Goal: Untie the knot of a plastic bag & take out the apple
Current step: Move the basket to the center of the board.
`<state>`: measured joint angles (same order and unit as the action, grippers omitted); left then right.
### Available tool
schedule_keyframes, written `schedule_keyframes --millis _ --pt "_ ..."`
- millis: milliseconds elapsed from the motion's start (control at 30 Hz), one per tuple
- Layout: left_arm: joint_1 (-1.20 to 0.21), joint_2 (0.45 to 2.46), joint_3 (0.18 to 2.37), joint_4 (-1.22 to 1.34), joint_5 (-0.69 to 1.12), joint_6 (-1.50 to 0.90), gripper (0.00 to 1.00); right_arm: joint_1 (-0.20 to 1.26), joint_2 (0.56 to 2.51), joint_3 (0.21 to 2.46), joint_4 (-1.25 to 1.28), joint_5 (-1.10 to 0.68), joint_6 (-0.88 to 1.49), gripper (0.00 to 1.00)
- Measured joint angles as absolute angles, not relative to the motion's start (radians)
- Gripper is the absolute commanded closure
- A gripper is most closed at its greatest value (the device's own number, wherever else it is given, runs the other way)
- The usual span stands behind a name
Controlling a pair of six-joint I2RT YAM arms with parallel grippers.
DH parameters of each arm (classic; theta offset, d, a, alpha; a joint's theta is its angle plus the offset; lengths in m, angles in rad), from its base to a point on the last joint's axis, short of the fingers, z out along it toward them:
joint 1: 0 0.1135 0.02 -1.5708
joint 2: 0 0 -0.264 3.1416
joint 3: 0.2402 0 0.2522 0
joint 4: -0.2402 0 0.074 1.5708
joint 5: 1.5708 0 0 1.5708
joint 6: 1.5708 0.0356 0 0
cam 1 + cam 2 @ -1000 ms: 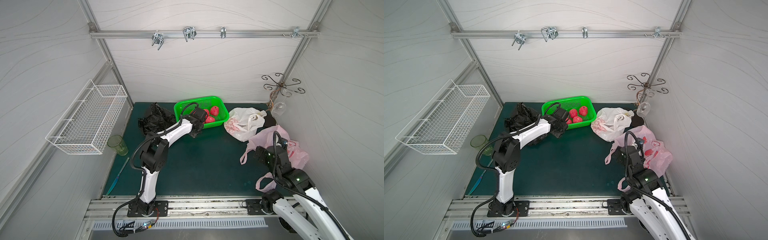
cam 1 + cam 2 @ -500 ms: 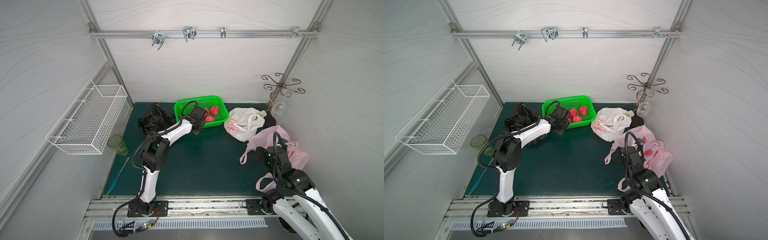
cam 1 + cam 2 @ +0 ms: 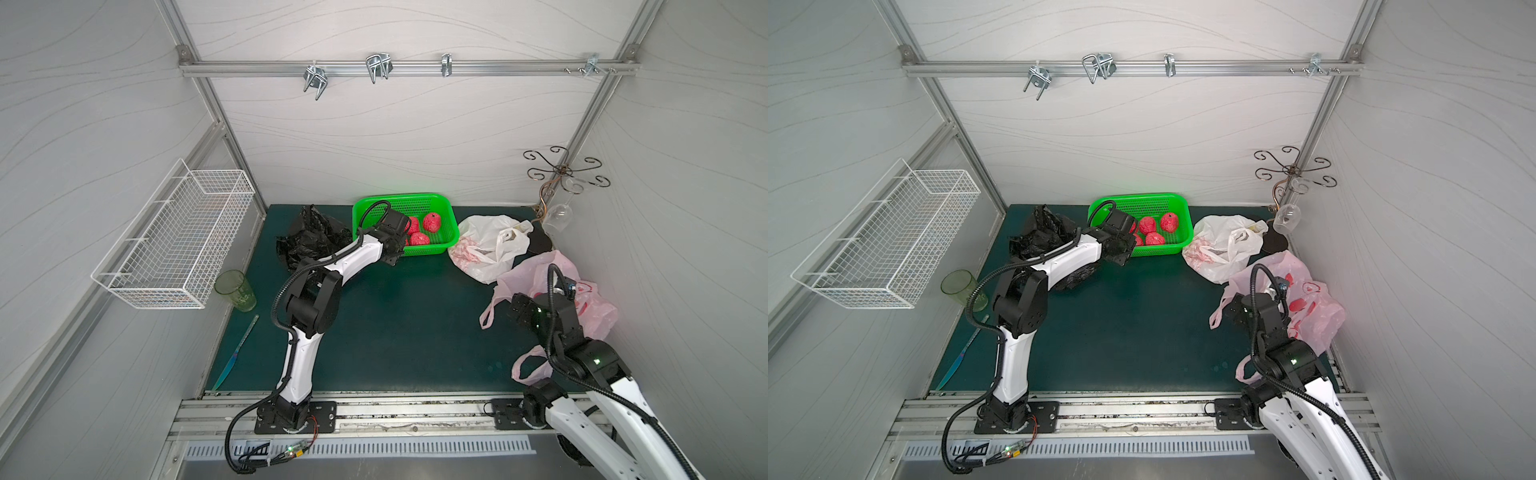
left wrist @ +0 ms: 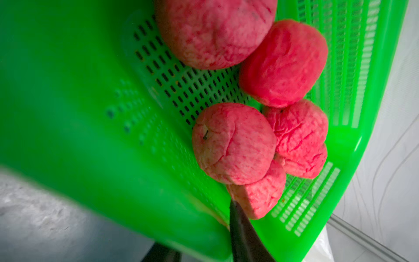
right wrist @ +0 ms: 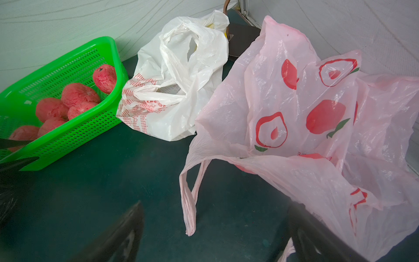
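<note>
Several wrinkled pink-red apples (image 4: pixel 233 143) lie in the green basket (image 3: pixel 399 203) at the back of the mat. My left gripper (image 4: pixel 195 224) straddles the basket's near wall, one finger (image 4: pixel 238 226) inside by an apple and the other outside, and is closing on that wall. The pink plastic bag (image 5: pixel 294 113) with apple prints lies untied and gaping at the right, and its handle (image 5: pixel 190 199) trails on the mat. My right gripper (image 5: pixel 215 206) hovers open over the mat next to that handle, holding nothing.
A white plastic bag (image 3: pixel 486 245) lies between basket and pink bag. A black bag (image 3: pixel 311 237) sits left of the basket. A green cup (image 3: pixel 235 289) and a teal knife (image 3: pixel 237 357) lie by the left wall, under a wire basket (image 3: pixel 174 241). A wine glass (image 3: pixel 559 214) hangs back right.
My left gripper's jaws have narrowed onto the basket's wall. The right arm and the bags have not moved.
</note>
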<state>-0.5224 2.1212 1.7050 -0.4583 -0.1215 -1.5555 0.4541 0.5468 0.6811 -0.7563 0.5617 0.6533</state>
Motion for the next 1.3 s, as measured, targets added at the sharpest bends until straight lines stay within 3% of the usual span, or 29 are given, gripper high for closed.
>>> schedule_keyframes --millis 267,400,1000,1300 --pt "-0.509 2.055 1.601 -0.430 -0.083 -1.546 0.87 0.454 0.553 0.680 -0.756 0.557 0.654 0.01" --pt "-0.515 2.004 1.533 -0.430 -0.052 -1.547 0.95 0.454 0.554 0.679 -0.756 0.551 0.654 0.01" --pt "-0.649 1.672 1.142 -0.464 -0.056 -1.731 0.93 0.454 0.708 0.571 -0.612 0.430 0.639 0.01" --pt "-0.754 1.522 0.991 -0.478 -0.099 -1.817 0.89 0.449 0.973 0.640 -0.521 0.327 0.596 0.01"
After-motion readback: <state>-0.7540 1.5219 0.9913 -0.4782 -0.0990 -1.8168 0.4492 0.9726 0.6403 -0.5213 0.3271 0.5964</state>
